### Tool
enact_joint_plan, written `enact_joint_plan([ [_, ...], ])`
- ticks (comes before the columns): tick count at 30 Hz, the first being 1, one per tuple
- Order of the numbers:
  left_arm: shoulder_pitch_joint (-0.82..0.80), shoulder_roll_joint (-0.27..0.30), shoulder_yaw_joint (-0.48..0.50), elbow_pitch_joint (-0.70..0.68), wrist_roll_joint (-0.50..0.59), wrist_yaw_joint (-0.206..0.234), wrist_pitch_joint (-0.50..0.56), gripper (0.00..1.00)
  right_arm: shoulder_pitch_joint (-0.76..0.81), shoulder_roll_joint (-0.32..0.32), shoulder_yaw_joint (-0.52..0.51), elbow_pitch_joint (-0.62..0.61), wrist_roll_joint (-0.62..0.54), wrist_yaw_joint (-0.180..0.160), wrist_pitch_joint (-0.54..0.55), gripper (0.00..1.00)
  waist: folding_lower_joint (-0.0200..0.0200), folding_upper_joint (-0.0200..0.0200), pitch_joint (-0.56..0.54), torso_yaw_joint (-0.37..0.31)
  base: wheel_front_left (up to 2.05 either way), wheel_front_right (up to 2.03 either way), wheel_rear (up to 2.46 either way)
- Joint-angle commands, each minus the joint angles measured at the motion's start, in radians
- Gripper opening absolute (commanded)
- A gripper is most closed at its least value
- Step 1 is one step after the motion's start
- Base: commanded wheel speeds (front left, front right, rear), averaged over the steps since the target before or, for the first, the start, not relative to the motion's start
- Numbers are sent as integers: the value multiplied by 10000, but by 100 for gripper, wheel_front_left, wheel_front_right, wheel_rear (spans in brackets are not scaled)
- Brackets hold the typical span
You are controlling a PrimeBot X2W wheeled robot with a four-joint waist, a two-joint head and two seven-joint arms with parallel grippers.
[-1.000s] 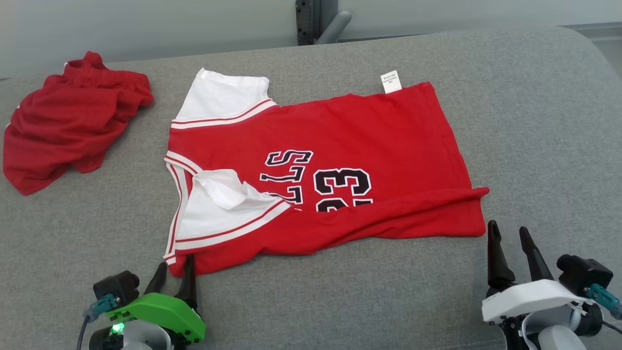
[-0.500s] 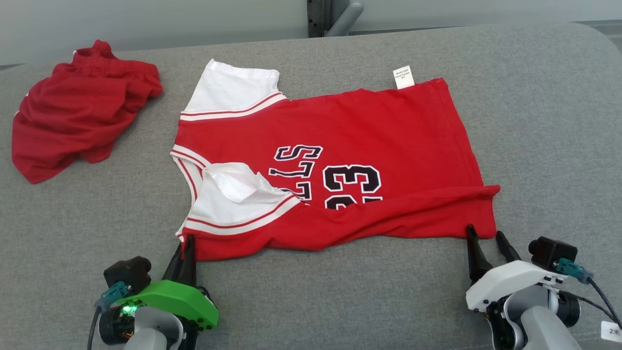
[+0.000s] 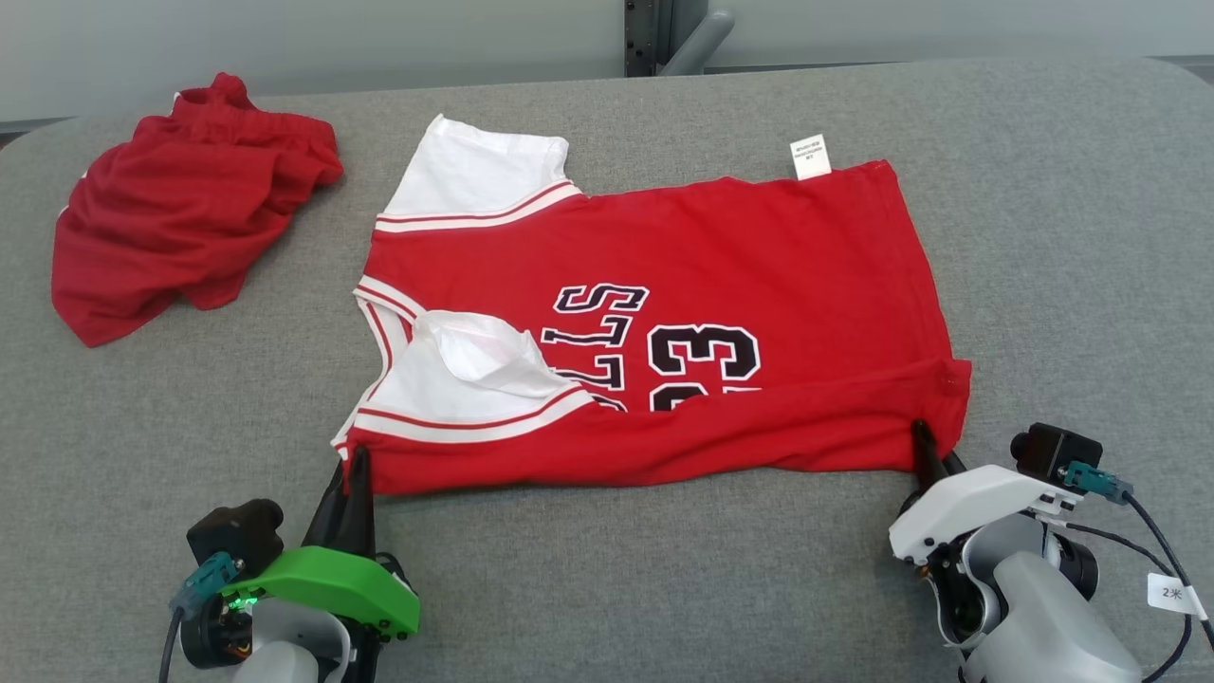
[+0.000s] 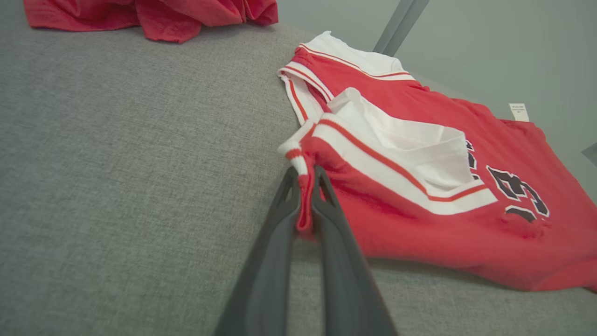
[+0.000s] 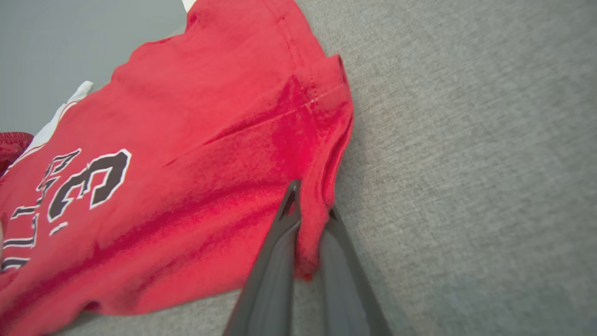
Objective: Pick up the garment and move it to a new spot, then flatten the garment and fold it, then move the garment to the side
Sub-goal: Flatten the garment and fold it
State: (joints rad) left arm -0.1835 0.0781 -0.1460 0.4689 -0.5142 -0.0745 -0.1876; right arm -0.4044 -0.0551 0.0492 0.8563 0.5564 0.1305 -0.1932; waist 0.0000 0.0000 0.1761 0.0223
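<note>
Surface: desk (image 3: 1091,237) covered in grey woven fabric, with rounded far corners. Behind it is a plain pale wall (image 3: 285,38). A dark upright post (image 3: 650,33) with a grey angled strut stands at top centre of the head view.

Garment: the red jersey (image 3: 711,256) lies mid-desk, mostly flat and sideways to the robot. Neck and white sleeves point to the robot's left, hem to its right. Black-and-white lettering and "23" face up. The near long edge is folded over onto itself and covers the bottom of the print. The near sleeve (image 3: 446,389) is rumpled, with a flap turned up. A white label (image 3: 811,156) sticks out at the far hem corner. A second red garment lies as a bunched heap (image 3: 190,199) at the far left of the desk, well apart from the jersey.

The left pincer (image 3: 353,465), green-cased, is clenched on the jersey's near-left corner by the sleeve trim. In the left wrist view, a pinch of red fabric with white-and-red trim is squeezed between both fingers (image 4: 282,219).

The right pincer (image 3: 925,441), white-cased, is clenched on the near-right corner at the hem. In the right wrist view, a fold of red hem sits between the fingers (image 5: 280,252), with cloth bunched around the tips.

Both pincers sit low at the near edge of the jersey. Can't tell whether the tips touch the desk cover.
</note>
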Motion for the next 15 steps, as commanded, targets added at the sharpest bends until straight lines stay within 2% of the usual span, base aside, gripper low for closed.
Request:
enact_joint_plan([
  [1,148,119,-3,-134,-18,40,-84,0,124,72,65,163,165,4,28,0,0,0,-41,-10,0,0,0],
  [7,804,311,70,-987,-185,95,88,0,786,-185,-110,-750,678,-2,185,0,0,0,-246,-62,0,0,0],
  [15,2466,617,155,-2575,-274,554,817,0,2996,-686,-450,-3394,1086,-7,1103,0,0,0,-522,-103,0,0,0],
])
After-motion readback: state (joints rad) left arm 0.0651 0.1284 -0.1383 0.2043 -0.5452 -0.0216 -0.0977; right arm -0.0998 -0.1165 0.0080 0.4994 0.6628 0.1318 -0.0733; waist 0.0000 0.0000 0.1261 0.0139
